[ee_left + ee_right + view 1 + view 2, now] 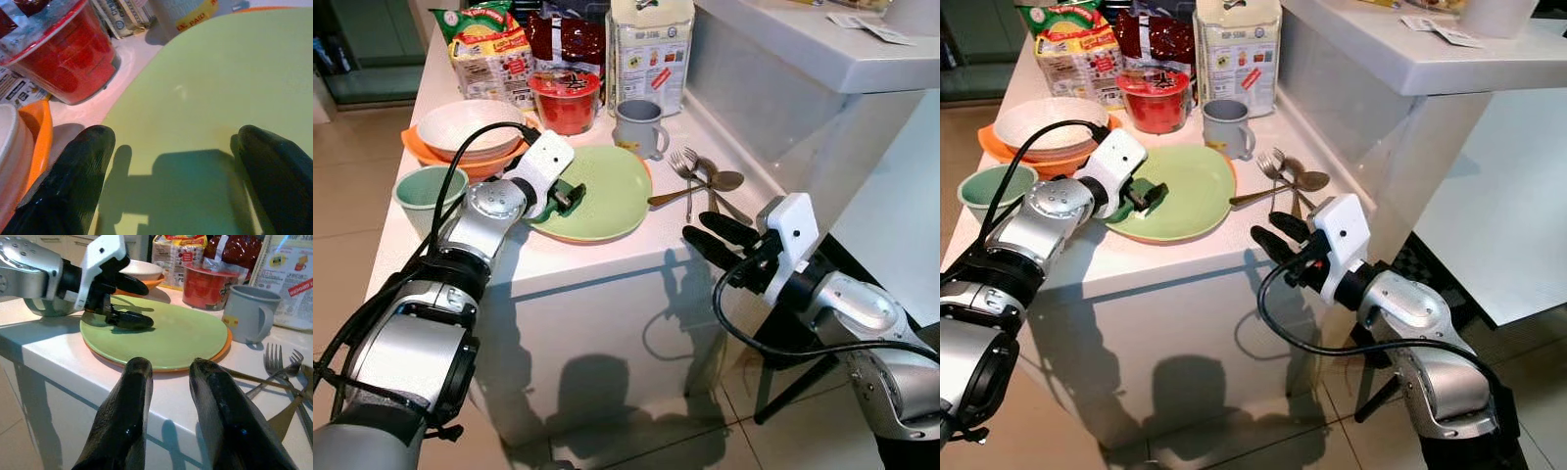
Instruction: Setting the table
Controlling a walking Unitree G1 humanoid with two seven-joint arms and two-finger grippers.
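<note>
Right gripper (707, 238) off counter edge, left gripper (570, 195) fingers partly hiding green plate (607, 186)

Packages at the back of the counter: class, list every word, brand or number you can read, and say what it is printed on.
"PAID": on the yellow label of the grey mug.
Yellow-green bag: print too blurred to read.
Dark red bag: too blurred.
Red tub: nothing legible.
Papers on the upper ledge: too small.
</note>
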